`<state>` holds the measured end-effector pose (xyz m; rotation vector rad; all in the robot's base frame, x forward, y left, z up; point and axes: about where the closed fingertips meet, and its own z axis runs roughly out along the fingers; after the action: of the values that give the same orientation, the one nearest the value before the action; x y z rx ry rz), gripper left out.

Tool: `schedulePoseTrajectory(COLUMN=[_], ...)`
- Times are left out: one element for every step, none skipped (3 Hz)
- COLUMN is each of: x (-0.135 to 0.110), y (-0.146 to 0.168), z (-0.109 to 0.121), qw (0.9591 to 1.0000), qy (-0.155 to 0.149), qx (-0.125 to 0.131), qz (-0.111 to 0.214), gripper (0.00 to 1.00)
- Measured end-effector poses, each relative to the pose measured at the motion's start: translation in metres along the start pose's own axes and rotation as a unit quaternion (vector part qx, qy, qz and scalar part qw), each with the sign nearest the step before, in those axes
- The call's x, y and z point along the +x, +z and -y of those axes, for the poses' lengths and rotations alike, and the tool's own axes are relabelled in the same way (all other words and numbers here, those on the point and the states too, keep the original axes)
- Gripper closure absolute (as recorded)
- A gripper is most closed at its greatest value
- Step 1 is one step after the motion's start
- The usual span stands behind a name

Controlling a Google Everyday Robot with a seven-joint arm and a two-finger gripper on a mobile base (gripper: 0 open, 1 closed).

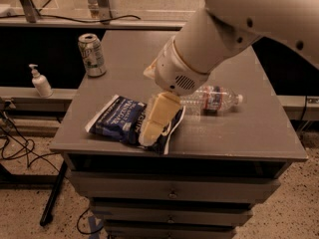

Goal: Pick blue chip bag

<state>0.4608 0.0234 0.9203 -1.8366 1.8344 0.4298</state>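
Note:
The blue chip bag (117,120) lies flat near the front left edge of the grey cabinet top (239,128), dark navy with white lettering and white edges. My gripper (155,121) hangs from the large white arm and sits right over the bag's right half, covering it. The bag's left half shows.
A clear plastic water bottle (214,99) lies on its side just right of the gripper. A soda can (92,55) stands at the back left of the top. A white pump bottle (40,81) stands on a lower ledge to the left. Cables lie on the floor at left.

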Motion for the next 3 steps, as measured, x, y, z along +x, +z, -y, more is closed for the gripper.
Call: schedulePoseTrajectory(x=[-0.016,-0.016,-0.007], y=[0.04,0.076,0.099], z=[-0.005,-0.004,-0.001], qw=[0.9997,0.9994,0.9989], qy=[-0.014,-0.029,-0.042], qx=[-0.015,-0.019,-0.022], qz=[0.012,0.009,0.005], gripper=[0.0,0.0,0.18])
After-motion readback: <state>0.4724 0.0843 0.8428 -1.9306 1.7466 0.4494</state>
